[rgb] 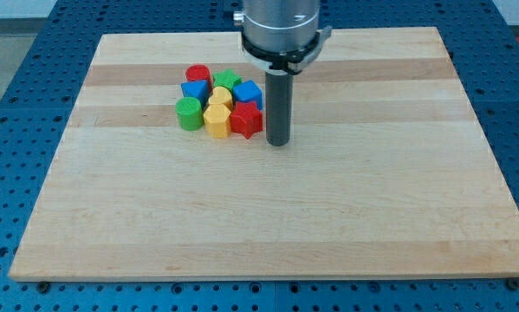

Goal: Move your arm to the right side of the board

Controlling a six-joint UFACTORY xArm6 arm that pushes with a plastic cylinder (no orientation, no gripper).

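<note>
My tip (279, 142) rests on the wooden board (268, 217) just to the right of a tight cluster of blocks, close to the red star block (246, 120). The cluster holds a red cylinder (197, 74), a green star block (227, 81), a blue block (194, 90), a blue cube (247, 92), a yellow block (221, 96), a green cylinder (189, 113) and a yellow heart-like block (217, 120). The rod hangs from the arm's silver end (281, 26) at the view's top.
The board lies on a blue perforated table (16, 78). The board's right edge (489, 147) runs along the view's right side.
</note>
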